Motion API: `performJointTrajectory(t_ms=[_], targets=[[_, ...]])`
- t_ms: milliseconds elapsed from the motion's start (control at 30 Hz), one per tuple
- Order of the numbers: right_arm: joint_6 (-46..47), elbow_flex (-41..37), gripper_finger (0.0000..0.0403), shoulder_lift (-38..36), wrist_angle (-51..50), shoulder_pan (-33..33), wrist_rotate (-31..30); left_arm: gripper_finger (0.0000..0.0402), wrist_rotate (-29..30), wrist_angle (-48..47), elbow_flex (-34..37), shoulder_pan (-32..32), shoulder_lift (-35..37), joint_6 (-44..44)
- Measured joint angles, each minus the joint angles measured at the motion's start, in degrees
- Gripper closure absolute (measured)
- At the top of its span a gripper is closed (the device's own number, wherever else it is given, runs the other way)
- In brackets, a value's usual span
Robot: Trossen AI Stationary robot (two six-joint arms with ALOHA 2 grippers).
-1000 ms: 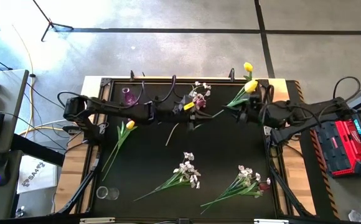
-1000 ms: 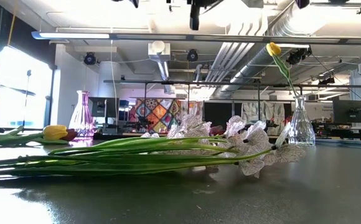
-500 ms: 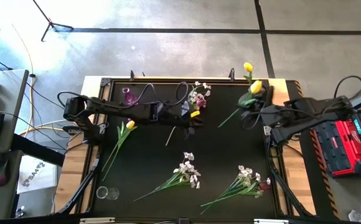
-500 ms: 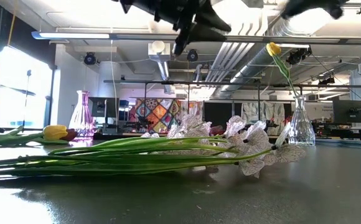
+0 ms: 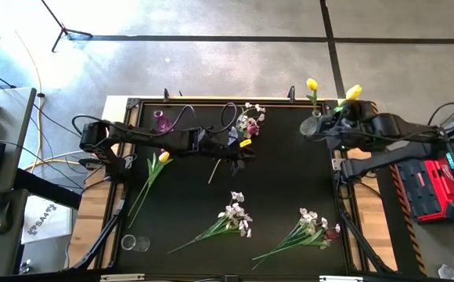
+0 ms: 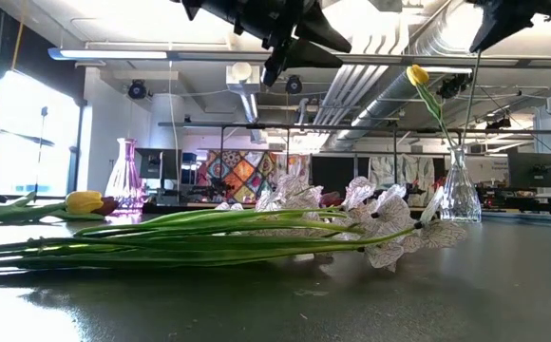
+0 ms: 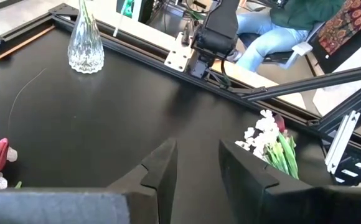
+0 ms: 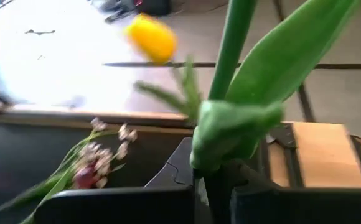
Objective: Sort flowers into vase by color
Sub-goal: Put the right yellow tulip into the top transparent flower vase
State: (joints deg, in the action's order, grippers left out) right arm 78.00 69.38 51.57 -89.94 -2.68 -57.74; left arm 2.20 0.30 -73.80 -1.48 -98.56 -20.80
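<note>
My right gripper (image 5: 337, 122) is shut on a yellow tulip (image 5: 354, 92) over the table's far right corner. Its stem (image 6: 468, 95) runs down toward a clear vase (image 6: 459, 195), which holds another yellow tulip (image 6: 417, 74). My left gripper (image 7: 196, 168) hangs open over the far middle of the table (image 5: 241, 151) with nothing between its fingers. A third yellow tulip (image 5: 163, 157) lies flat near a purple vase (image 5: 162, 121). White sprays (image 5: 235, 213) (image 5: 311, 223) lie on the near half. A white and maroon bunch (image 5: 249, 119) lies at the far edge. My right gripper pinches the yellow tulip's stem where a leaf wraps it (image 8: 227, 143), between its two fingers. The fingers come from the table's right side and lie across the stem. The tulip stands about upright and lifted clear, bloom above the fingers. Its lower stem (image 6: 465, 133) reaches the clear vase's mouth; whether it is inside, I cannot tell.
A loose green stem (image 5: 215, 168) lies just near of my left gripper. A small clear glass (image 5: 135, 243) stands at the near left corner. A raised frame (image 5: 211, 99) borders the black table. A seated person (image 7: 280, 25) shows beyond the table's right edge.
My right gripper has swung toward the table's far right corner and turned. The yellow tulip, which slanted low across the table, now stands upright over the clear vase with its bloom carried right. My left gripper has tipped downward and otherwise stayed in place.
</note>
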Motion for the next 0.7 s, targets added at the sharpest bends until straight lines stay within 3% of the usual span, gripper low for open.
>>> performJointTrajectory(t_ms=[233, 500, 700], targets=[[-2.66, 0.00, 0.0402, 0.11, 1.42, 7.79, -2.29, 0.0298, 0.00, -0.04, 0.00, -0.28, 0.00, 0.05], [-13.45, 0.26, 0.0403, -1.20, 11.04, 11.44, -3.36, 0.0298, 0.00, -0.04, 0.00, -0.55, 0.00, 0.03], [-20.43, 4.22, 0.0403, -1.02, 11.88, 15.47, -5.34, 0.0298, 0.00, -0.37, 0.00, -0.63, 0.00, 0.62]])
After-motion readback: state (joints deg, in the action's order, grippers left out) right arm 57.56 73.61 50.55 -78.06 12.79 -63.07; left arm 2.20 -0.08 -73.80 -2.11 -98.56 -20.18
